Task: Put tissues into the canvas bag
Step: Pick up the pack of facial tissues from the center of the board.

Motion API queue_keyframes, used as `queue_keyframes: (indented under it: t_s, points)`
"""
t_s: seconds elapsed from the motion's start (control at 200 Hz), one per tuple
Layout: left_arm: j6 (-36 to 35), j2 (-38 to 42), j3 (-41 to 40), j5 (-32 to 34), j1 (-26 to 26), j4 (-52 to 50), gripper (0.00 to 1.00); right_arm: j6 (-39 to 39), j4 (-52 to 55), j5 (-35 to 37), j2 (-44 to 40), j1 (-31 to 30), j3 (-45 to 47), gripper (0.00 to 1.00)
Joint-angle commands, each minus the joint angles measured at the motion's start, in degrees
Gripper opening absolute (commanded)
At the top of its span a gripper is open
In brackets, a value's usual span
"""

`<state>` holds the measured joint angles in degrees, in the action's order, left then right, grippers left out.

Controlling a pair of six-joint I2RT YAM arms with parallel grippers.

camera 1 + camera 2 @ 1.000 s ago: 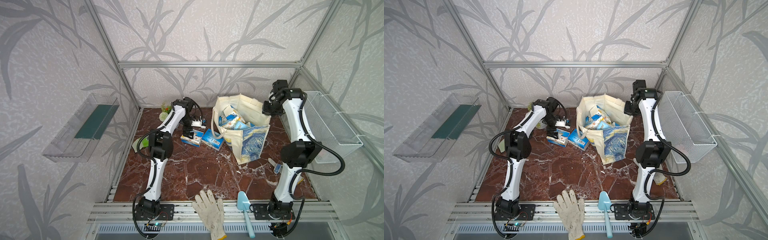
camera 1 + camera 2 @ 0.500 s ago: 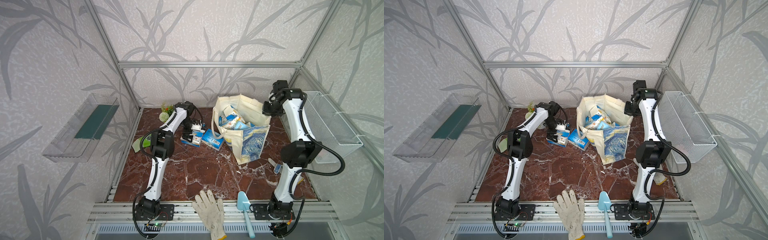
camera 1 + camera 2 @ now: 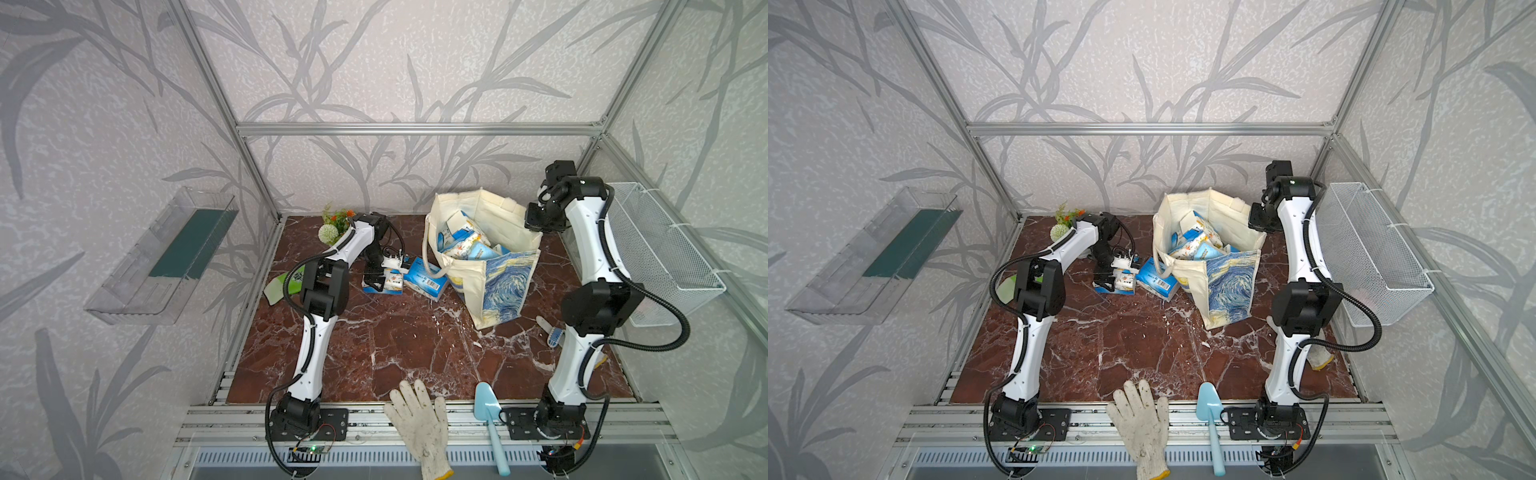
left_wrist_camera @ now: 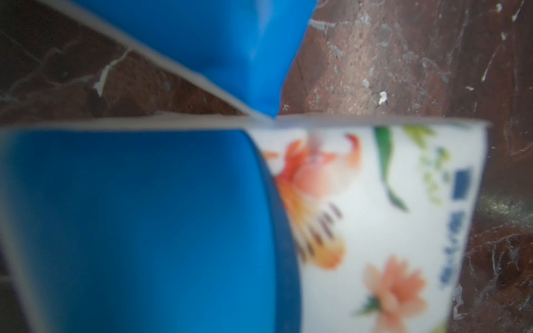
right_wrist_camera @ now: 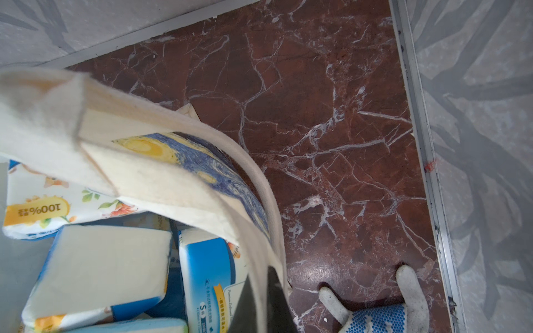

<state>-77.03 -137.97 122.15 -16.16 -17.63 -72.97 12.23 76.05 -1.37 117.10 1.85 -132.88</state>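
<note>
The cream canvas bag (image 3: 503,282) (image 3: 1225,282) with its blue swirl panel stands open at the back right, with several tissues (image 3: 461,245) (image 3: 1196,245) inside. My right gripper (image 3: 540,224) (image 5: 261,305) is shut on the bag's far rim and holds it up. Two more packs lie on the marble left of the bag: a barcode pack (image 3: 426,282) (image 3: 1156,282) and a floral pack (image 3: 392,284) (image 4: 375,230). My left gripper (image 3: 374,280) (image 3: 1105,279) is down on the floral pack. Its fingers are hidden in the wrist view, which that pack fills.
A white wire basket (image 3: 660,249) hangs on the right wall and a clear shelf (image 3: 166,257) on the left wall. A work glove (image 3: 419,419) and a blue trowel (image 3: 490,419) lie at the front edge. Artificial flowers (image 3: 334,226) stand at the back left, and another glove (image 5: 375,311) lies by the right arm.
My left arm has come down from just above onto the floral pack. The right arm and the bag have not moved.
</note>
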Motion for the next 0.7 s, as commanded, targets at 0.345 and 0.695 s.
queue_keyframes:
  t_s: [0.345, 0.695]
  points:
    - [8.72, 8.46, -0.11, -0.51, -0.04, -2.44, 0.64, -0.57, -0.01, -0.36, 1.64, 0.13, 0.65, 0.08]
    - [24.62, 14.83, 11.96, -7.04, 0.05, -5.67, 0.67, -0.76, -0.07, -0.30, 1.82, 0.26, 0.77, 0.08]
